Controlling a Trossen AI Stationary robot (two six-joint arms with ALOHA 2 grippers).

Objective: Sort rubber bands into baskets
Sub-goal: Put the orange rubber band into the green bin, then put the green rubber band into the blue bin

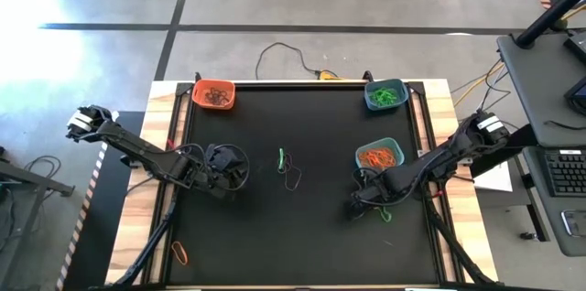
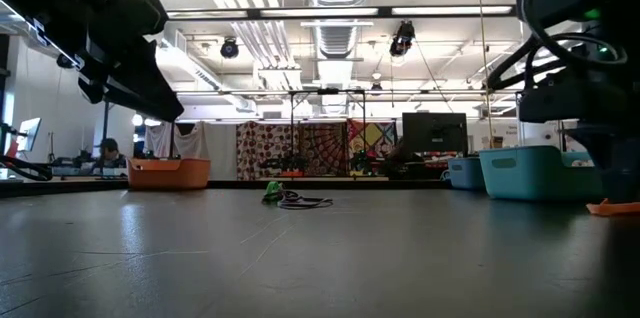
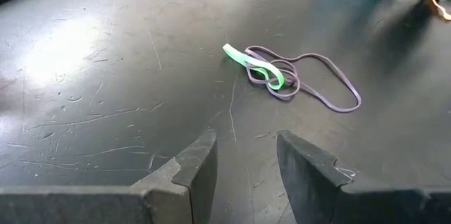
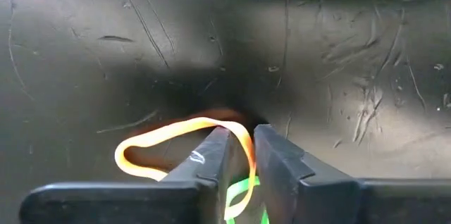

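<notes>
The right gripper is down on the black mat in front of the blue basket, its fingers standing a narrow way apart. An orange band runs through that narrow gap and loops out to one side on the mat; whether the pads press it I cannot tell. A green band lies just under the fingers; from above it shows beside the gripper.

The left gripper hangs over the mat's left half, fingers spread and holding nothing. Ahead of it, near the mat's middle, a green band lies tangled with a dark band.

The blue basket holds orange bands. At the far right corner the teal basket holds green bands; at the far left corner the orange basket holds dark ones. One more orange band lies on the mat at its near left corner
</notes>
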